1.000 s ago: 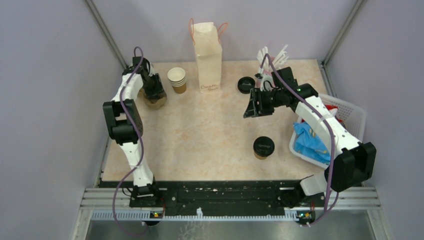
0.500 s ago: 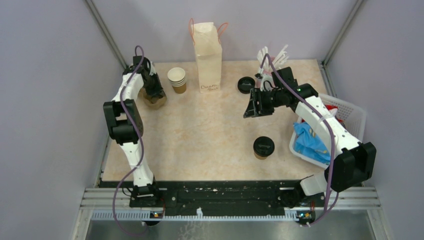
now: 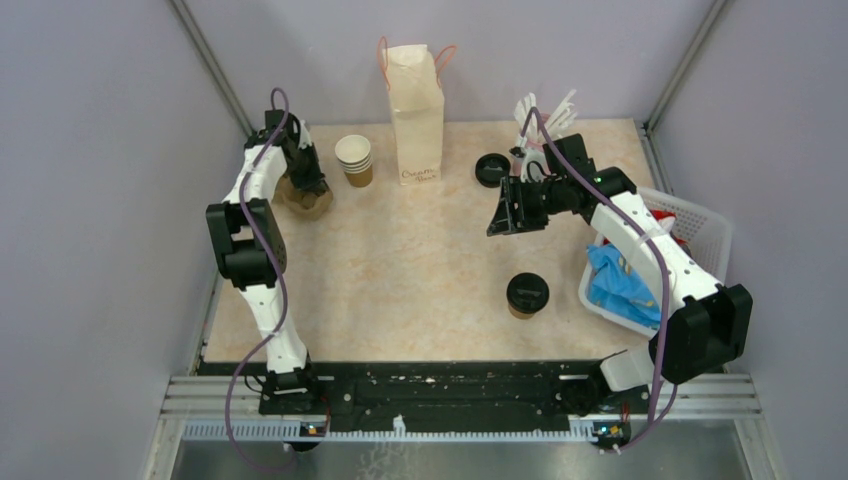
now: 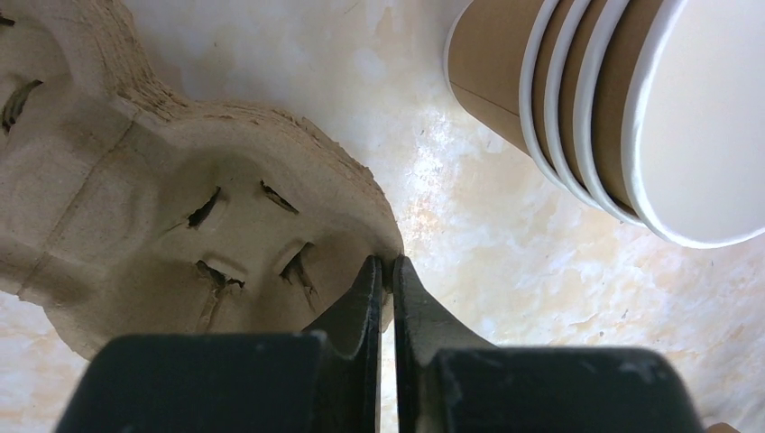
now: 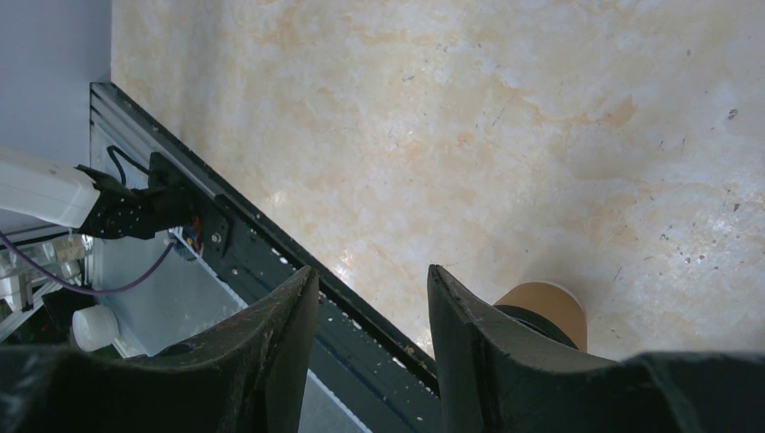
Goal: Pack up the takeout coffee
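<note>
The left gripper (image 4: 385, 269) has closed since a second ago onto the rim of the brown moulded-pulp cup carrier (image 4: 180, 207).
Its fingers pinch that edge beside stacked white-rimmed paper cups (image 4: 577, 108), which are cut off by the frame. The black-lidded brown paper takeout coffee (image 3: 527, 294) stands front right, half hidden behind a finger in the right wrist view. The right gripper (image 3: 505, 212) hovers with its fingers apart and empty.

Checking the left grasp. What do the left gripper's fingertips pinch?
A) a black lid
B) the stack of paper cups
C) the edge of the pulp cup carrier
C: the left wrist view shows the left gripper pinching the pulp cup carrier at its rim.
</note>
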Action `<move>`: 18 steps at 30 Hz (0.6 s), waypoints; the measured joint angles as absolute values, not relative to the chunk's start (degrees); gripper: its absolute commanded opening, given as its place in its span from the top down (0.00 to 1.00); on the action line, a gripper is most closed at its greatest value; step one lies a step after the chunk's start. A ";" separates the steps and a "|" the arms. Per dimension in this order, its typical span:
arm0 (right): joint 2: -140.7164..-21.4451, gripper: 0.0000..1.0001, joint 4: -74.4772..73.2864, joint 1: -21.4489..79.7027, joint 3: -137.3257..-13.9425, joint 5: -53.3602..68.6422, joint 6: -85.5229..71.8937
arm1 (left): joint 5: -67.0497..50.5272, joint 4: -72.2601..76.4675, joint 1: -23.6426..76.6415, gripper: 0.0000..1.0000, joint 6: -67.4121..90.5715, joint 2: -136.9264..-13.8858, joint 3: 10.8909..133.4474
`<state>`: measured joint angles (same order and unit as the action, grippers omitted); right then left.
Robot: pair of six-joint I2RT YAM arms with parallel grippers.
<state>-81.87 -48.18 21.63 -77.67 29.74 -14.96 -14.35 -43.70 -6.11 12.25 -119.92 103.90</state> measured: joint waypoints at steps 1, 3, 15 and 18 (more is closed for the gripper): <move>-81.87 0.52 -48.21 21.61 -77.67 29.74 -14.96 | -14.31 -43.75 -6.11 0.98 12.01 -119.92 103.94; -81.87 0.52 -48.18 21.61 -77.67 29.74 -14.96 | -14.31 -43.88 -6.11 0.98 11.60 -119.90 104.01; -81.87 0.52 -48.18 21.63 -77.67 29.89 -14.98 | -13.15 -49.34 -5.89 0.98 10.04 -117.95 108.64; -81.87 0.52 -48.18 21.63 -77.67 29.91 -14.98 | -12.05 -50.35 -5.56 0.99 10.00 -116.27 109.14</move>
<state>-81.87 -48.18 21.63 -77.67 29.91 -14.98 -12.05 -50.35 -5.56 10.00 -116.27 109.14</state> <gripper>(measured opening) 0.481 0.059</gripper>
